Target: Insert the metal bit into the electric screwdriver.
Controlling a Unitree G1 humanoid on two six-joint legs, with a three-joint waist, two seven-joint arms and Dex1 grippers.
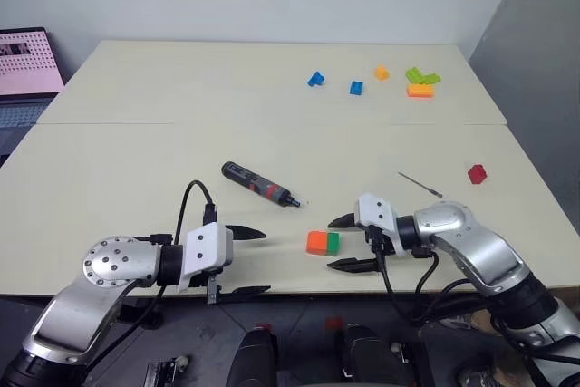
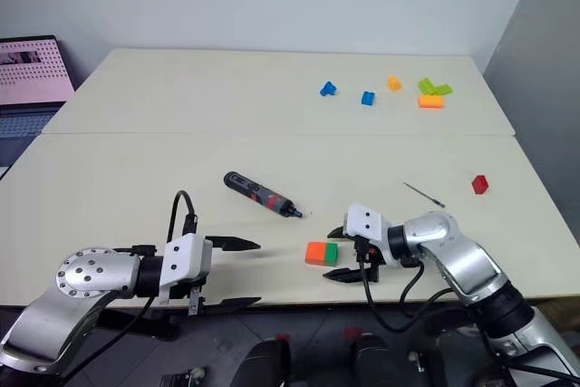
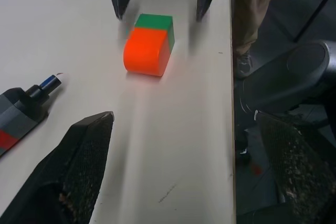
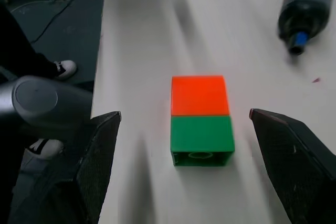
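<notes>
Right gripper: your right gripper (image 1: 349, 243) stands spread wide with nothing in it, pointing across the table's (image 1: 136, 160) near edge toward your left; the orange-and-green block (image 1: 322, 242) lies just off its fingertips, in line with the gap.
Left gripper: your left gripper (image 1: 251, 263) is equally wide and empty, facing the block from the other side, one finger hanging over the table edge.
Electric screwdriver: the electric screwdriver (image 1: 259, 184) lies flat at about 11 o'clock from the block, its tip end toward the block, untouched.
Metal bit: the metal bit (image 1: 420, 185) lies flat at about 1 o'clock from the right gripper, well apart from the screwdriver.
Step in hand: neither part is picked up yet; I judge you should take the block with the right gripper.
Doing it well: take the screwdriver mid-body with the left, leaving the tip free; pinch the thin bit near its thicker end, since it may roll or slip.
Distractors: the red block (image 1: 477, 174) near the bit and the coloured blocks (image 1: 419, 83) at the far side stay out of it.
</notes>
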